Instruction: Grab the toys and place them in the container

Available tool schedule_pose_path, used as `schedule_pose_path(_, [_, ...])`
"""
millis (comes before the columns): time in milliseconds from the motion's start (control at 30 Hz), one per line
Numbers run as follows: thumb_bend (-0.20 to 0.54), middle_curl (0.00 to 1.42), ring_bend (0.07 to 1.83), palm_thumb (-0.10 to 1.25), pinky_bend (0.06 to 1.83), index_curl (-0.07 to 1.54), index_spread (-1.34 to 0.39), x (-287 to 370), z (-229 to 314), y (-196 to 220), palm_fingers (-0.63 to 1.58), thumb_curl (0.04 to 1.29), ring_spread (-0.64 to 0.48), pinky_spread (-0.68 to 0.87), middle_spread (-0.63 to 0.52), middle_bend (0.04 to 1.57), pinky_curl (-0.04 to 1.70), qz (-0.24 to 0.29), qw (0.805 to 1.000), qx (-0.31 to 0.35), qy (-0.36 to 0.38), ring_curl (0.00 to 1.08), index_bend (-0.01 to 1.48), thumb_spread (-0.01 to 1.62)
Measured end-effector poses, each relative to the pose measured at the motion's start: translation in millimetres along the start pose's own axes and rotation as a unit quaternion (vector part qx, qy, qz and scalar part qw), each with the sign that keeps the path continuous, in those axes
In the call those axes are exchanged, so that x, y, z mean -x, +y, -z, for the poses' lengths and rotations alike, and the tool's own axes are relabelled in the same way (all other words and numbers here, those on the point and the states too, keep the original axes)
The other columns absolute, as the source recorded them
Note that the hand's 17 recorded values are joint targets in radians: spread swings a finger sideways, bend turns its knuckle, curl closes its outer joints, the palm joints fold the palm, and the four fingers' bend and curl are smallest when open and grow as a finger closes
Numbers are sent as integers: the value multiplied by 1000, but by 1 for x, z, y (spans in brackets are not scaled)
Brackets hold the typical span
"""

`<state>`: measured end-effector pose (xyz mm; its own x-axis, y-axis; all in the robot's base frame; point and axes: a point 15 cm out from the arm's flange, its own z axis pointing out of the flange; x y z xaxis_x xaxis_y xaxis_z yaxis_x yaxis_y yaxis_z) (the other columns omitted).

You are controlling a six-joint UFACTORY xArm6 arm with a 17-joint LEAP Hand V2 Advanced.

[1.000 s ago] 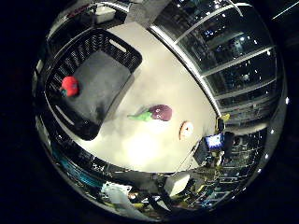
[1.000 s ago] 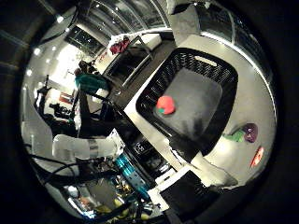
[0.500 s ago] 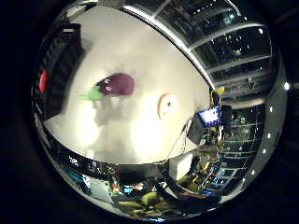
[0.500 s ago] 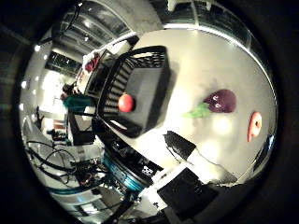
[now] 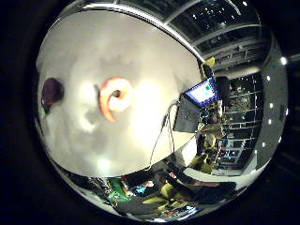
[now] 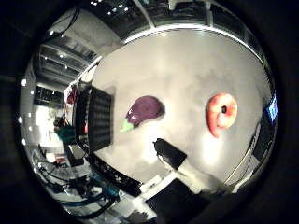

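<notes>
A: Layout?
B: White bench [image 6: 187, 65]; black basket [image 6: 99, 119] at its edge; purple eggplant [image 6: 145, 110] beside the basket; orange donut [image 6: 222, 112] well apart from it.
A: Hand [image 6: 170, 154]?
B: Only a black part shows; can't tell its state.

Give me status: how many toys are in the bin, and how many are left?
Done: something red shows inside the black bin, but too little of it is visible now to name it. In hand: nothing visibly held; the hand hangs over the table. Left: the eggplant and the donut both lie on the table, apart from each other and outside the bin.
</notes>
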<state>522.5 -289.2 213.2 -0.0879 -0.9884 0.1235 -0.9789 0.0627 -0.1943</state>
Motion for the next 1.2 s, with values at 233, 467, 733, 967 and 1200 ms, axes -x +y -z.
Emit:
schedule_pose_path(233, [-27, 319, 286, 528, 518, 255, -383, -32, -63, -3, 28, 294, 188, 429, 75, 195, 297, -22, 999, 40, -11, 246, 153, 1009])
schedule_pose_path(467, [-26, 322, 282, 527, 517, 256, -382, -52, -106, 17, 29, 294, 189, 430, 75, 199, 298, -33, 997, 70, -17, 250, 154, 1011])
schedule_pose_path(733, [-27, 330, 277, 523, 502, 255, -370, -70, -132, 26, 48, 294, 188, 430, 75, 202, 297, -34, 995, 90, -12, 255, 152, 1003])
schedule_pose_path(967, [-27, 335, 300, 507, 501, 252, -362, -72, -149, 30, 98, 291, 172, 430, 65, 215, 294, -30, 993, 111, -16, 264, 150, 1004])
schedule_pose_path(1200, [-24, 345, 409, 512, 470, 255, -299, -72, -161, 33, 285, 295, 76, 352, 45, 279, 282, -12, 992, 126, -3, 286, 175, 1002])
